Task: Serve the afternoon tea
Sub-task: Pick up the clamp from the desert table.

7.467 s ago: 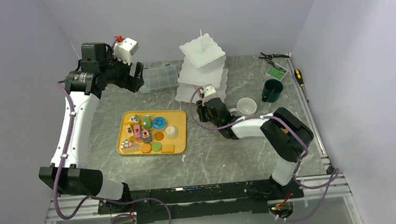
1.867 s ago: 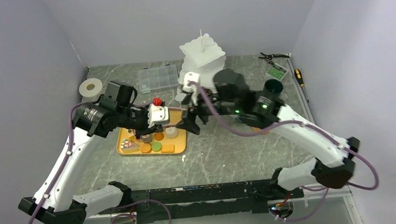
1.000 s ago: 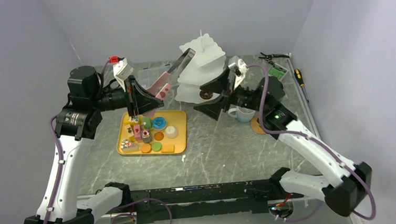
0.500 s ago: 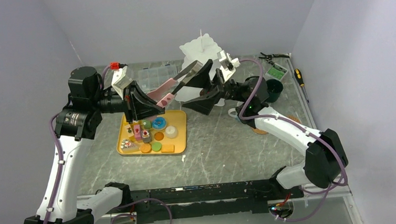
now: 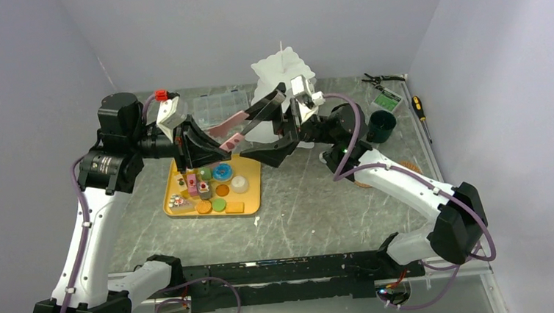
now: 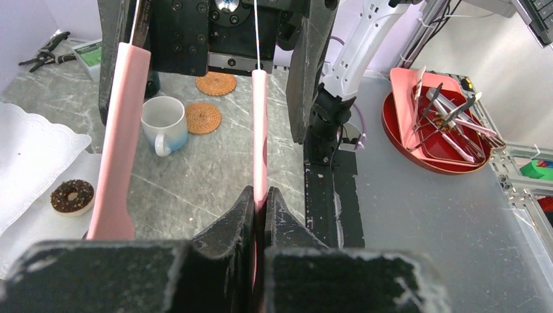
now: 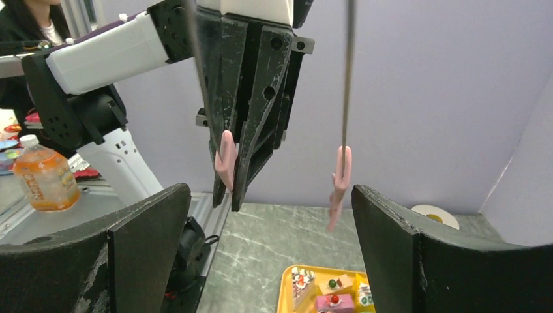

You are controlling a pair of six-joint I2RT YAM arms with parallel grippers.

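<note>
My left gripper (image 6: 259,195) is shut on one arm of the pink tongs (image 6: 259,124) and holds them in the air above the yellow tray (image 5: 251,195). The tongs (image 5: 231,128) point toward the white three-tier stand (image 5: 283,71). My right gripper (image 5: 269,131) is open, its fingers (image 6: 306,72) standing outside the two tong arms (image 7: 339,173) without touching them. Small pastries (image 5: 206,182) lie on the tray. A chocolate donut (image 6: 72,195) sits on the stand's bottom tier. A white mug (image 6: 163,117), two cork coasters (image 6: 203,117) and a dark-green mug (image 5: 380,126) stand at the right.
A clear compartment box (image 5: 219,105) lies behind the tray. Pliers (image 5: 379,79), a green card (image 5: 386,101) and a screwdriver (image 5: 419,106) lie at the back right. A white tape roll (image 7: 433,214) sits at the far left corner. Grey walls enclose three sides.
My right gripper has swung left from the mugs and stand, and its open fingers now straddle the tongs' ends. The left arm has moved across and up, and now holds the tongs.
</note>
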